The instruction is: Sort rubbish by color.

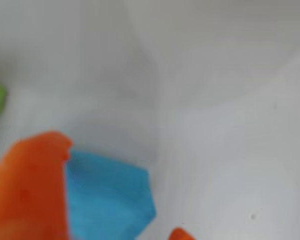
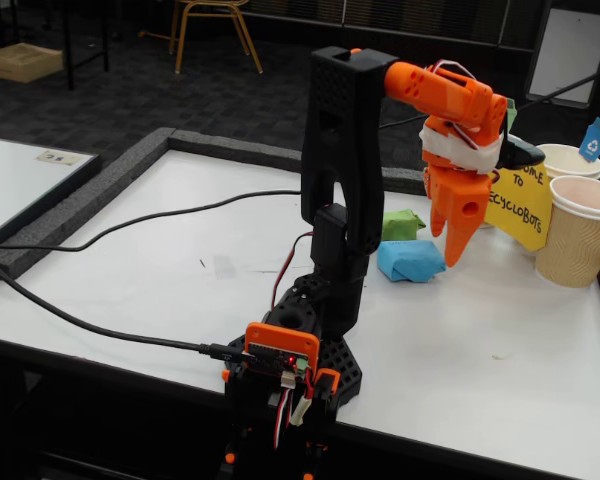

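Sorting looks barely begun: the blue lump [image 2: 410, 261] and green lump [image 2: 402, 224] lie near the counter's [image 2: 180, 260] far edge, uncupped. The end effector [image 2: 450, 250] hangs narrow, holding nothing.

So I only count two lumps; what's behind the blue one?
In the fixed view the green lump sits just behind the blue lump. The hand and arm cover part of that area; no orange lump shows.

Black arm [image 2: 340, 150] with orange wrist and tool [image 2: 453, 240], white band, red wires.
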You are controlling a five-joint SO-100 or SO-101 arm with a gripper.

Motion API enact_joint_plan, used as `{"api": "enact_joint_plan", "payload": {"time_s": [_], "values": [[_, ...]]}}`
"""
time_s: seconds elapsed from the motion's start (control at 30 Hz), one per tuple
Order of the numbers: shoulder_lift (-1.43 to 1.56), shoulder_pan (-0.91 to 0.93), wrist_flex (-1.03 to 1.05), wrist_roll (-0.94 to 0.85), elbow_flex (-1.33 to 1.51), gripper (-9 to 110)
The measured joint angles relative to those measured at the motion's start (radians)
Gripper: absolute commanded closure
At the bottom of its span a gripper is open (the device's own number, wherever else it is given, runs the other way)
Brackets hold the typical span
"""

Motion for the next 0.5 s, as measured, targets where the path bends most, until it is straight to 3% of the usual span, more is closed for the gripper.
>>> {"api": "enact_joint_plan", "payload": {"time_s": [0.5], "values": [[0.221,-0.112,-0.018,0.117,0.184,79]]}}
